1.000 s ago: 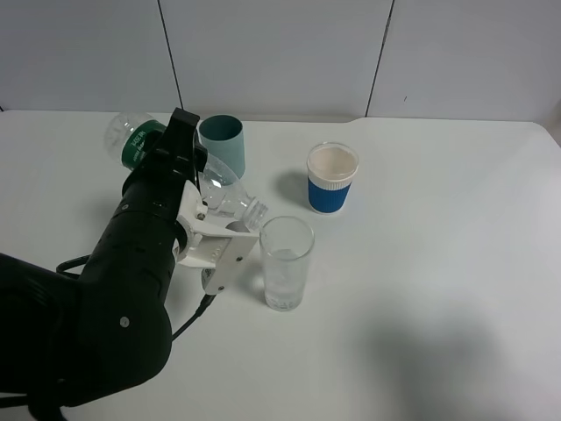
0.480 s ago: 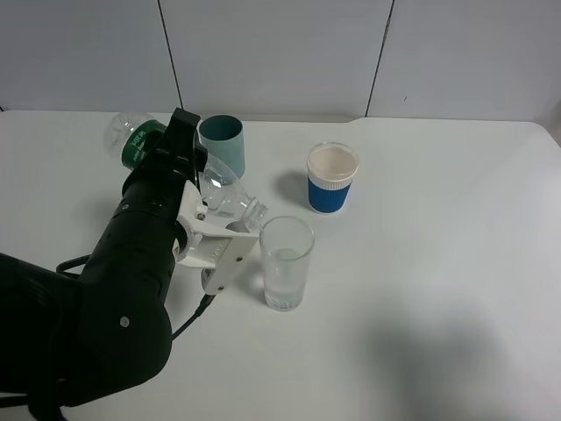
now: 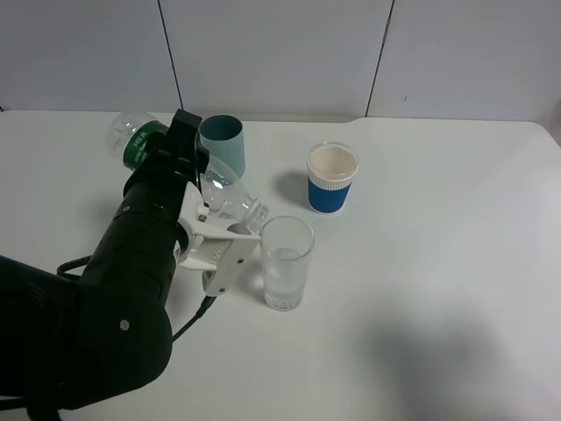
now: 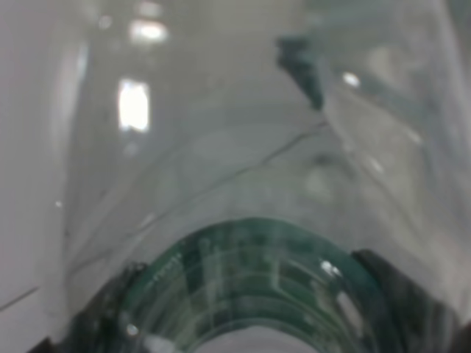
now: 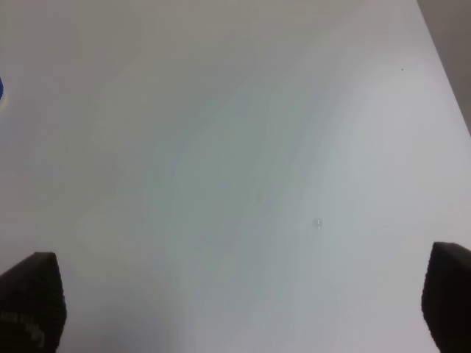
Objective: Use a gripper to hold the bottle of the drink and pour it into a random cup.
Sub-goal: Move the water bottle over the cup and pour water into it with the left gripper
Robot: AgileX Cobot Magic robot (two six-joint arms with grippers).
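The bottle of the drink [image 3: 230, 195] lies tilted in my left gripper [image 3: 210, 230], whose black jaws are shut on its clear body. Its green-labelled base points to the far left, and its open neck points down at the rim of the cup [image 3: 287, 263]. That cup is a tall clear glass standing upright with some clear liquid in it. The left wrist view is filled by the bottle [image 4: 243, 169] and its green label [image 4: 250, 287]. My right gripper [image 5: 235, 309] hangs open over bare white table, with only its dark fingertips [image 5: 33, 301] showing.
A teal cup [image 3: 223, 145] stands just behind the bottle. A white cup with a blue sleeve [image 3: 332, 179] stands behind and to the right of the glass. A black cable [image 3: 188, 323] trails on the white table [image 3: 438, 263] beside the left arm.
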